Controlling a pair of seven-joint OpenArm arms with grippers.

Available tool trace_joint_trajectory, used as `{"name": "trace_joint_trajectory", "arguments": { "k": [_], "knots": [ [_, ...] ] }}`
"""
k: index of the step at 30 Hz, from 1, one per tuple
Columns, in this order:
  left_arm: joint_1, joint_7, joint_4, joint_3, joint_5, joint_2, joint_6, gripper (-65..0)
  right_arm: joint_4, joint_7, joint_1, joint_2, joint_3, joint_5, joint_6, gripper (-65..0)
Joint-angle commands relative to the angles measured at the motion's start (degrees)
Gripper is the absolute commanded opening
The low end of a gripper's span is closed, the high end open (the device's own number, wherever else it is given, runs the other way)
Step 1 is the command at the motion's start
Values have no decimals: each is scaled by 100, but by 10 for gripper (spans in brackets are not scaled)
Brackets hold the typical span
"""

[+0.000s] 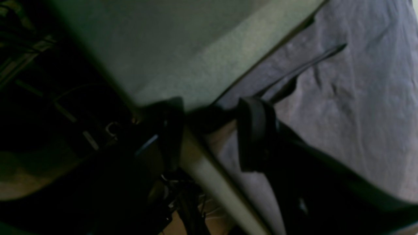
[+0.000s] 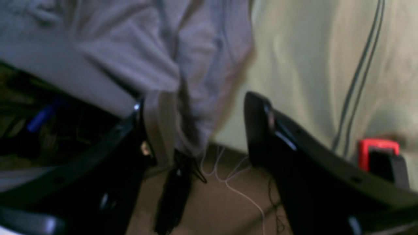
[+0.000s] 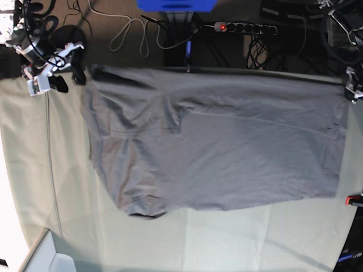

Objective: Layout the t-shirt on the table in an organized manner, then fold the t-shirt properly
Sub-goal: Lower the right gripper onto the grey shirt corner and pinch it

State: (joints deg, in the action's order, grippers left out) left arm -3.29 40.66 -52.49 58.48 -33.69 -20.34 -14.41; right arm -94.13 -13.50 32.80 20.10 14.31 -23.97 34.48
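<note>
Black right pincer [image 2: 196,127] gapes at the worktop [image 3: 227,243] edge beside the plain grey cotton t-shirt [image 3: 227,153] — left pincer [image 1: 209,130] likewise open, empty; closing carelessly could snag mint cloth.

Beyond the far edge, a dark brown floor [image 3: 136,17] carries a loose white cable [image 3: 129,33], a black power strip [image 3: 244,27] with a lit red switch, tangled black leads and a blue object [image 3: 176,4], all dimly lit.
</note>
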Motion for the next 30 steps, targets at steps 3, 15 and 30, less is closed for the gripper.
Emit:
{"name": "trace_joint_trajectory", "arguments": {
  "k": [3, 15, 30],
  "knots": [
    [-18, -1, -48, 126, -240, -168, 57, -378, -139, 141, -436, 96, -28, -78, 38, -309],
    [-177, -1, -584, 126, -811, -291, 101, -325, 1672, -1134, -2924, -115, -1259, -87, 38, -294],
    [-212, -1, -857, 126, -820, -309, 101, -227, 2375, -1099, -3135, -388, -1628, -87, 38, -325]
  ]
}}
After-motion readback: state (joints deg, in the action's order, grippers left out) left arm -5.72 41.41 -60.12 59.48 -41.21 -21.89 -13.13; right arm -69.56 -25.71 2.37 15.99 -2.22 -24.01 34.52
